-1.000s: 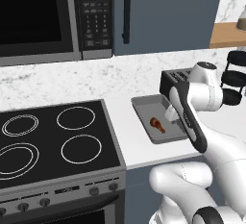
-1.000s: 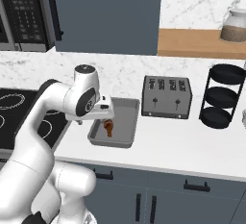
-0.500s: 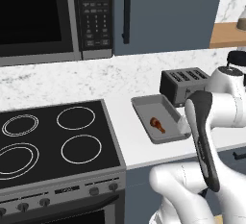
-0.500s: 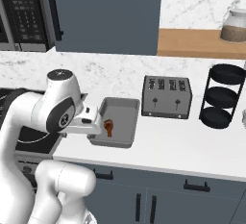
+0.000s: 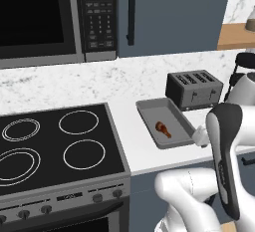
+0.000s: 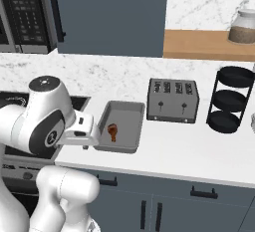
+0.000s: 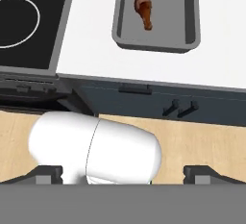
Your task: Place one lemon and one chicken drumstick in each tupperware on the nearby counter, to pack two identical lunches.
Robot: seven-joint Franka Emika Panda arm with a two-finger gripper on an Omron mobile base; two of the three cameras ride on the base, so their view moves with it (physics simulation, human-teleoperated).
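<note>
Drumstick [image 5: 162, 129] lies inside the tupperware [image 5: 149, 110], near the middle of its floor, with the thick end toward the back wall and the thin bone toward the front rim; in the hand view the drumstick [image 7: 144, 7] sits left of the tray's middle. Nothing else lies in the tupperware [image 6: 130, 107], and the drumstick [image 6: 112, 131] there rests toward its left wall. The tupperware [image 7: 189, 39] stands on the white tabletop [image 5: 130, 141], its long side running away from the front edge. Just behind the tupperware and to its right stands a grey toaster [image 6: 173, 99], close but apart from it. Left of the tupperware, across a strip of bare tabletop, is the black stovetop [image 5: 60, 141] with ring burners. Right of the toaster stands a black tiered rack [image 6: 230, 99]. Above the stovetop hangs a microwave [image 5: 50, 17].

The claw [image 7: 125, 172] hangs out in front of the tupperware, beyond the tabletop's edge and over the wooden floor [image 7: 202, 141], its two tips spread as wide as they go and holding nothing.
</note>
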